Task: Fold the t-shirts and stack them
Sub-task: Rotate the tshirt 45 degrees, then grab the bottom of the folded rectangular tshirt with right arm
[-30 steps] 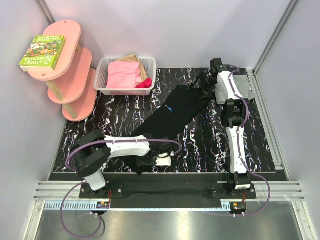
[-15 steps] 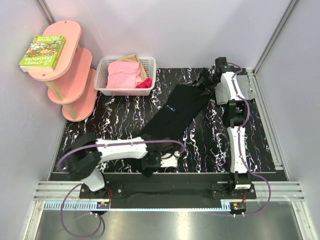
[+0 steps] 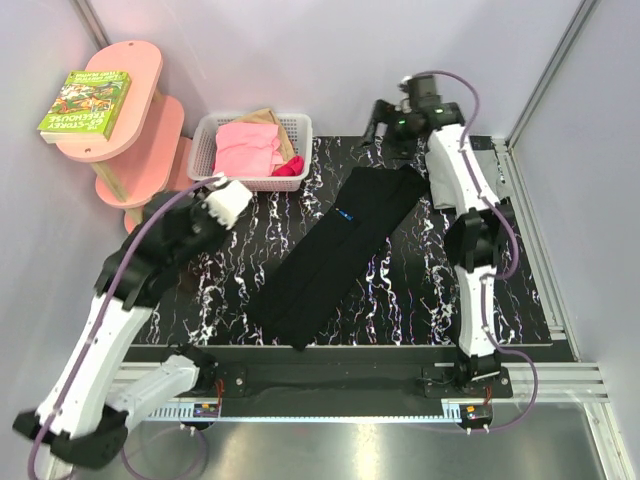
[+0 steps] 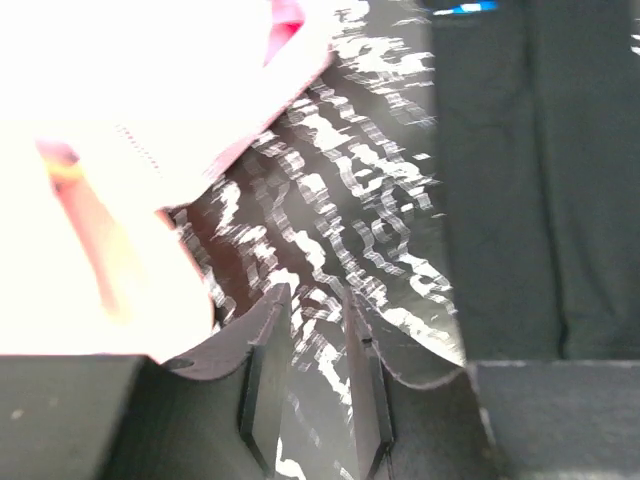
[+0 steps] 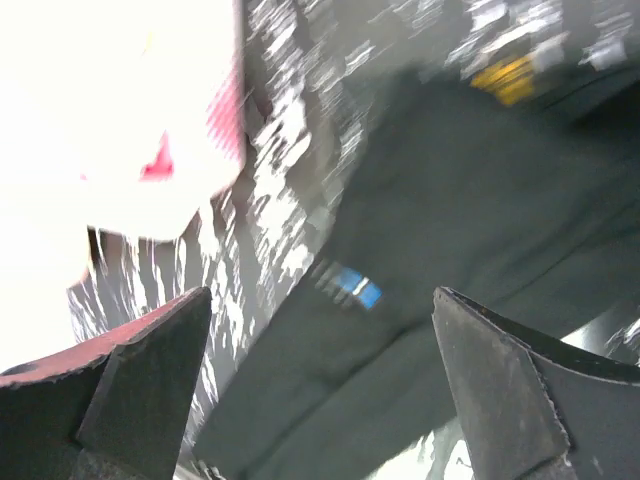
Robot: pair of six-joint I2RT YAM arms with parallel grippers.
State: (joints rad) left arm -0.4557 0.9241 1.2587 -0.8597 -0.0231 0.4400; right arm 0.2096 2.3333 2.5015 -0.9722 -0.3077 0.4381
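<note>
Across the middle of the tabletop (image 3: 410, 290), seeing the black t-shirt (image 3: 335, 250) lying diagonally as a long narrow strip, no sleeves sticking out, running from the far right down toward the near centre, a small blue mark showing partway along. Judging the lengthwise folding as done, with the crosswise folds into a compact packet not yet made. Finding the light grey t-shirt (image 3: 498, 172) at the far right edge, partly hidden under the right arm; not being able to tell how far folded. Not finding either shirt on top of the other, so counting the stacking as wholly left to do.

Hovering the left tool (image 3: 225, 200) high over the left part of the tabletop, near the white basket (image 3: 207, 165) of pink clothes and well apart from the strip; showing in the wrist view its fingers (image 4: 262, 390) standing narrowly apart with nothing between them. Holding the right tool (image 3: 378, 122) up over the far edge, just beyond the strip's far end, spread wide and gripping nothing, its wrist camera looking down on the black cloth. Judging about half of one shirt's folding done, everything else lying ahead.
</note>
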